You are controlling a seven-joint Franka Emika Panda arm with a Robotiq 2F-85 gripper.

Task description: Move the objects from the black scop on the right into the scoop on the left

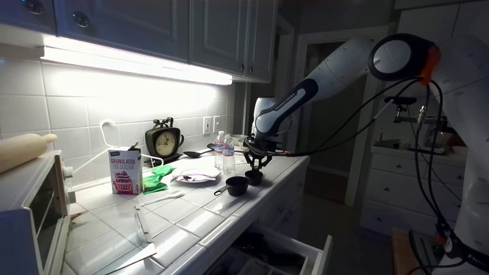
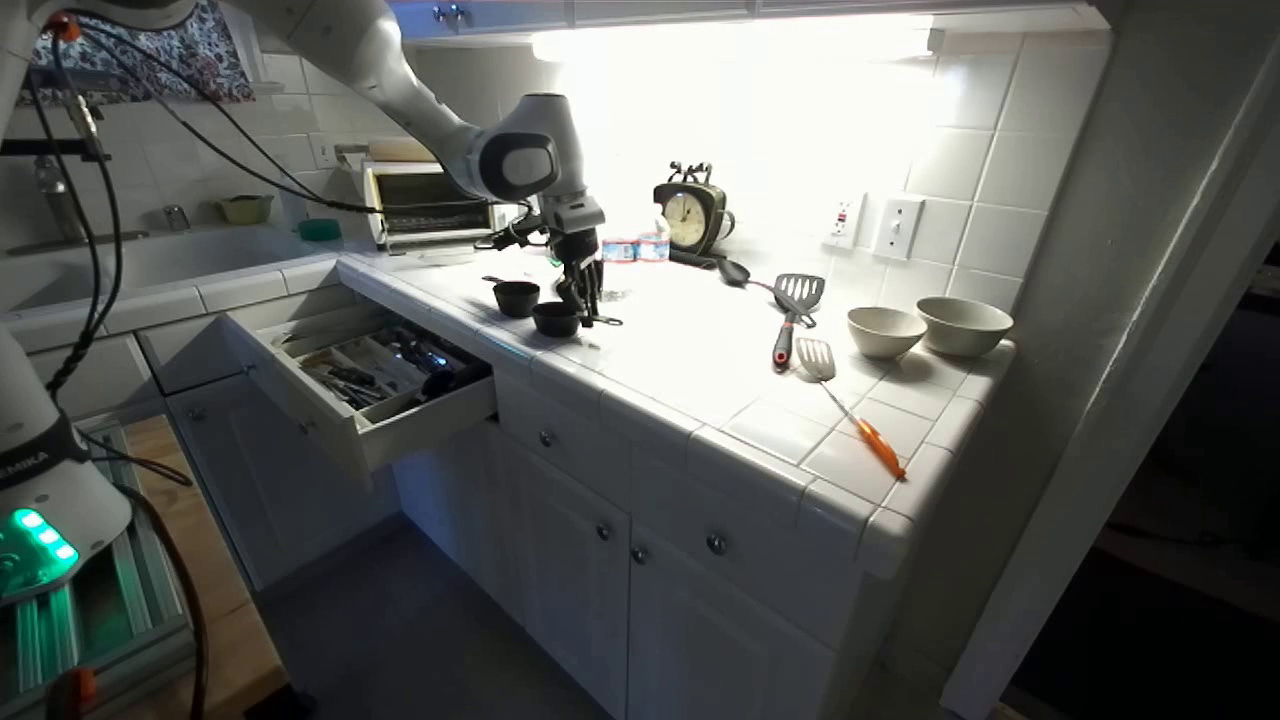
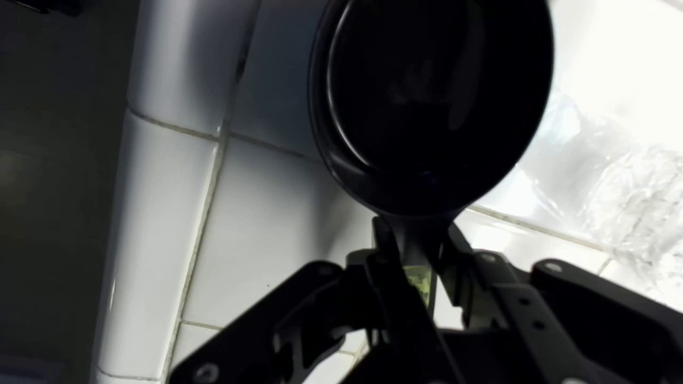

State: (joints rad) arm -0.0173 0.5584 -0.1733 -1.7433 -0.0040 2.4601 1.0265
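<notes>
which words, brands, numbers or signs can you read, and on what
"GRANULATED" on the box
"SUGAR" on the same box
"FRANKA EMIKA" on the robot arm
"EMIKA" on the robot base, at the frame's edge
Too small or blurred: the box's fine print, bottle labels, clock dial, other base lettering

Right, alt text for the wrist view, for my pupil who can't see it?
An end effector grips a black scoop by its handle; the scoop's inside is too dark to read. White tiles lie behind, the counter's edge at left, clear plastic at right.
</notes>
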